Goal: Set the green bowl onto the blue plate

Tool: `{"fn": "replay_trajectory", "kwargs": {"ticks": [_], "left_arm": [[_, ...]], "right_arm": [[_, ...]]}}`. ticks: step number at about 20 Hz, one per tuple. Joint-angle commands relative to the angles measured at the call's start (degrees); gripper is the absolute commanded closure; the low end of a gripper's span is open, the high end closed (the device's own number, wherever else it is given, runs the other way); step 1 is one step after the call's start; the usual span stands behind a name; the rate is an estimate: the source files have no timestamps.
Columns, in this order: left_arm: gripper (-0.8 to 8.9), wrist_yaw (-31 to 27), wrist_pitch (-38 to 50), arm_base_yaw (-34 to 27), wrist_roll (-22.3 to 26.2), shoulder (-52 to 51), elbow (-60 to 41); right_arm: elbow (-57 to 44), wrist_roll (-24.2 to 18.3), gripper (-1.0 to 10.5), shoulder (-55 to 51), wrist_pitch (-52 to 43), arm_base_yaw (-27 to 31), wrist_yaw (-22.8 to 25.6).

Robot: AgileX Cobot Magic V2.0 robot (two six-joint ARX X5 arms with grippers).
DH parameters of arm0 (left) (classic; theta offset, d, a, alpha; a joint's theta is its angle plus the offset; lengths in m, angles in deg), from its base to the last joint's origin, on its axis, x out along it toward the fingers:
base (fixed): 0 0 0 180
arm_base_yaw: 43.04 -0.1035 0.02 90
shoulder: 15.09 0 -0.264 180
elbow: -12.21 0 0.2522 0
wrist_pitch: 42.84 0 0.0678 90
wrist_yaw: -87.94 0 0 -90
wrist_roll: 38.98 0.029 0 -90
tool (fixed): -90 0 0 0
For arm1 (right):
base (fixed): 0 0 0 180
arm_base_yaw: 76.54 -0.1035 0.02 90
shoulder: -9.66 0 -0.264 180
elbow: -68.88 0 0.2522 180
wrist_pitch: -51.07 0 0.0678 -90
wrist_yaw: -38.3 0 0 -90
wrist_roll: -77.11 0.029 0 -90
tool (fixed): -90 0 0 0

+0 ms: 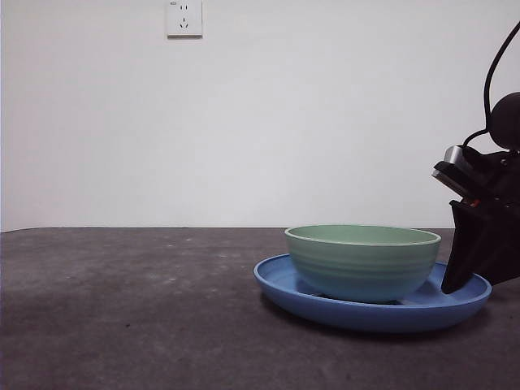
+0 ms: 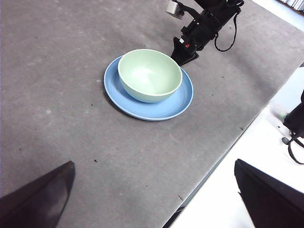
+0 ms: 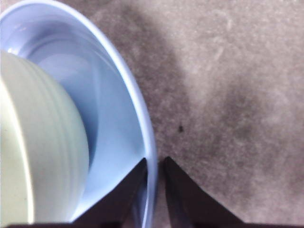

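The green bowl (image 1: 361,264) stands upright inside the blue plate (image 1: 366,313) on the dark grey table, right of centre in the front view. Both also show in the left wrist view, bowl (image 2: 149,76) on plate (image 2: 152,110). My right gripper (image 1: 455,280) comes in from the right and sits at the plate's rim beside the bowl. In the right wrist view its jaws (image 3: 154,164) stand close together with the plate's rim (image 3: 114,118) between them, and the bowl (image 3: 38,142) is apart from them. My left gripper (image 2: 153,164) is open and empty, high above the table and well away from the plate.
The table's edge (image 2: 223,156) runs near the left arm, with a white surface (image 2: 266,133) beyond it. A wall socket (image 1: 184,18) is on the white back wall. The right arm's cable (image 2: 228,35) hangs near the plate.
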Motion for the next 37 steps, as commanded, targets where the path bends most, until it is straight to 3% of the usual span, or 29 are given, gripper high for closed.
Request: {"fn": "replay_trajectory", "kwargs": {"ticks": [1, 9, 13, 23, 29, 37], "left_arm": [[1.94, -0.07, 0.42, 0.5, -0.39, 0.09, 0.66], [1.94, -0.07, 0.42, 0.5, -0.39, 0.09, 0.66], [1.94, -0.07, 0.42, 0.5, -0.39, 0.09, 0.66], [1.94, -0.07, 0.42, 0.5, -0.39, 0.09, 0.66], [1.94, -0.07, 0.42, 0.52, -0.39, 0.09, 0.66], [1.93, -0.07, 0.42, 0.52, -0.37, 0.09, 0.66]], "right_arm": [[0.83, 0.66, 9.0, 1.31, 0.11, -0.22, 0.17], [8.28, 0.72, 9.1, 1.22, 8.09, -1.25, 0.2], [11.61, 2.45, 9.2, 1.25, 9.73, -5.29, 0.2], [12.57, 13.6, 9.4, 1.46, 0.11, -18.23, 0.66], [12.57, 17.33, 9.4, 3.98, -3.87, -20.7, 1.88], [12.59, 18.62, 9.4, 7.15, -5.66, -20.9, 3.28]]}}
